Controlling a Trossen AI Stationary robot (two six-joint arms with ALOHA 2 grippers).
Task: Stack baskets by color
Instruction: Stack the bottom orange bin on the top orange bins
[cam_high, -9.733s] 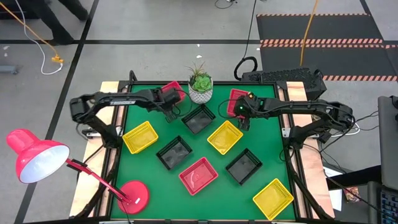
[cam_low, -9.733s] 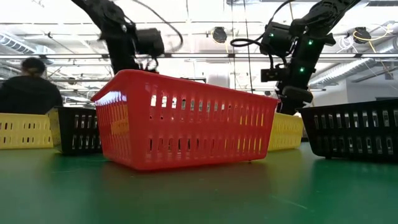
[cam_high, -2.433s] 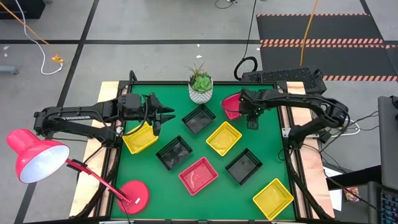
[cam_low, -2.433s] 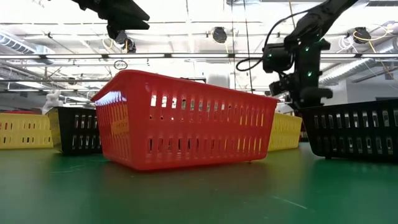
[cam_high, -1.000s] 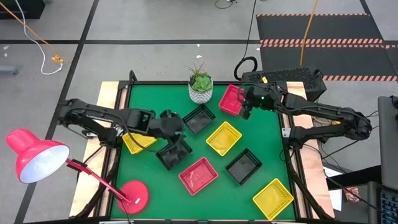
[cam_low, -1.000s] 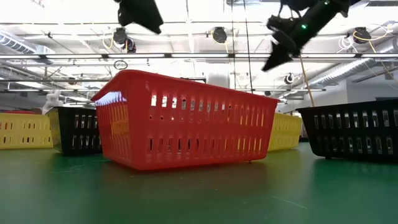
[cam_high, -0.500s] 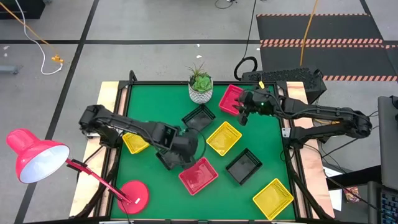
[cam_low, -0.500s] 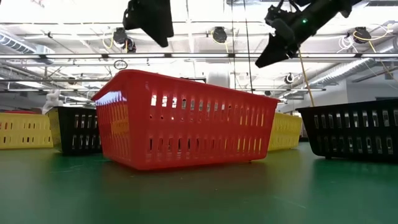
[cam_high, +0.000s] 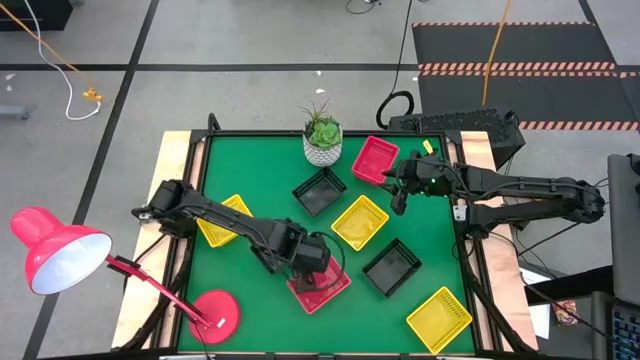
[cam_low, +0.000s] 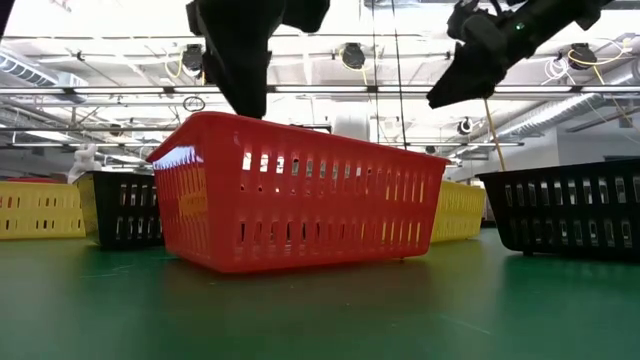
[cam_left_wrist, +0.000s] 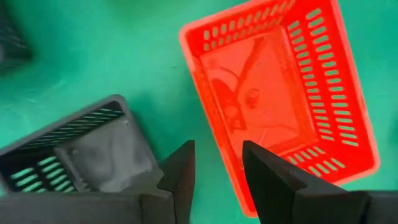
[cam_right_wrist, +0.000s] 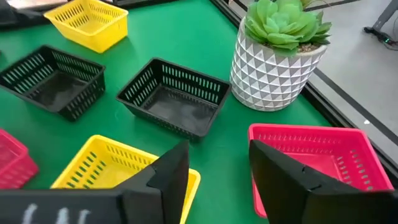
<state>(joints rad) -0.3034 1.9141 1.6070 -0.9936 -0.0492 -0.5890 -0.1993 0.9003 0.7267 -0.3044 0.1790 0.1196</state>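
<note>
A red basket (cam_high: 322, 290) sits upright on the green table (cam_high: 250, 170), in the middle near the front. My left gripper (cam_high: 320, 272) hangs just above its left rim, pointing down and open. In the left wrist view its fingers (cam_left_wrist: 217, 177) stand over the gap between this red basket (cam_left_wrist: 280, 106) and a black basket (cam_left_wrist: 74, 155), touching neither. My right gripper (cam_high: 399, 200) is open and holds nothing. It hovers on the near right side of another red basket (cam_high: 375, 160) at the far edge, seen in the right wrist view (cam_right_wrist: 311, 162).
Black baskets (cam_high: 320, 190) (cam_high: 392, 266) and yellow baskets (cam_high: 360, 221) (cam_high: 438, 318) (cam_high: 222, 222) lie scattered on the table. A white plant pot (cam_high: 322, 148) stands at the far edge. A red lamp's base (cam_high: 215, 312) sits at the near left corner.
My left gripper has swept from over the black basket toward the table's near right, tipping down, and now hangs over the middle red basket. My right gripper has risen and turned near the far red basket. A red basket has gone from the left of the plant pot.
</note>
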